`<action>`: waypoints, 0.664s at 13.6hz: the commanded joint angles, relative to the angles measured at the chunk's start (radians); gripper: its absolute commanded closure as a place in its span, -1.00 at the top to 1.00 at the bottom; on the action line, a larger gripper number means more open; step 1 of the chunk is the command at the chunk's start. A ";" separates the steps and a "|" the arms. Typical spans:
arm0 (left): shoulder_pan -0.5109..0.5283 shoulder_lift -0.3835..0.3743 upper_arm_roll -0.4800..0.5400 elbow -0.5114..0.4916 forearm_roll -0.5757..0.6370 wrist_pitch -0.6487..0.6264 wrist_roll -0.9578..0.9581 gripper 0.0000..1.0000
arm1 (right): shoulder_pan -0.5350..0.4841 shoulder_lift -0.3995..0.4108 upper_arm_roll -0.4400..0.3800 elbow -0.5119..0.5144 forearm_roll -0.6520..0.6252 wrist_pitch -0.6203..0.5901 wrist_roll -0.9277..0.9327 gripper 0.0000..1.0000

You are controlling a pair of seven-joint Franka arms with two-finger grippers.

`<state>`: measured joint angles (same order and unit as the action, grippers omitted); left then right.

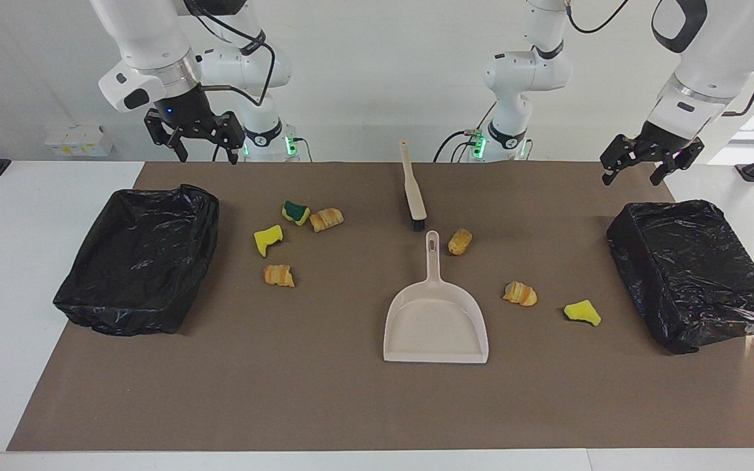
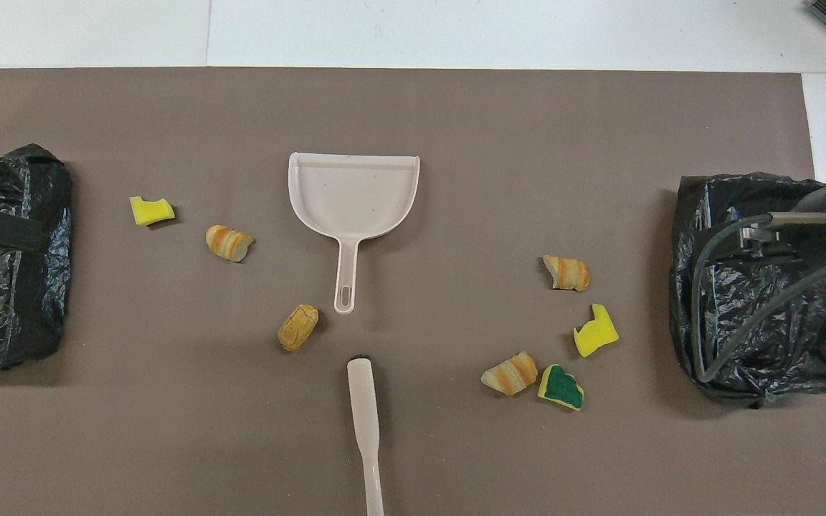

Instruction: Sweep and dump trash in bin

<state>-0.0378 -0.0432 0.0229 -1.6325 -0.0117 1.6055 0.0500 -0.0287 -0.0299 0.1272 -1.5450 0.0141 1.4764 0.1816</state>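
Seven trash scraps lie on the brown mat. Toward the right arm's end are a yellow sponge chunk (image 1: pixel 268 239) (image 2: pixel 596 330), a green-topped sponge chunk (image 1: pixel 295 212) (image 2: pixel 561 387) and two bread-like pieces (image 1: pixel 326 219) (image 1: pixel 279 275). A peanut-like piece (image 1: pixel 460 241) (image 2: pixel 297 327) lies beside the dustpan's handle. Toward the left arm's end are another bread-like piece (image 1: pixel 520 294) and a yellow chunk (image 1: pixel 582 312). The beige dustpan (image 1: pixel 434 320) (image 2: pixel 353 193) lies mid-table. The beige brush (image 1: pixel 413 190) (image 2: pixel 364 416) lies nearer the robots. My right gripper (image 1: pixel 203 140) and left gripper (image 1: pixel 635 169) hang open and empty, each raised above the table, near its own bin.
A black-bagged bin (image 1: pixel 203 216) (image 2: pixel 692 287) stands at the right arm's end of the mat. Another black-bagged bin (image 1: pixel 691 271) (image 2: pixel 47 287) stands at the left arm's end. White table borders the mat.
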 commanded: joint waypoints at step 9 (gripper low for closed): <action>0.004 -0.009 -0.005 -0.015 -0.013 0.001 0.014 1.00 | -0.017 0.004 -0.006 -0.001 0.020 0.013 -0.028 1.00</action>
<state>-0.0360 -0.0431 0.0218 -1.6329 -0.0125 1.6051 0.0504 -0.0320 -0.0279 0.1241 -1.5450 0.0164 1.4764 0.1816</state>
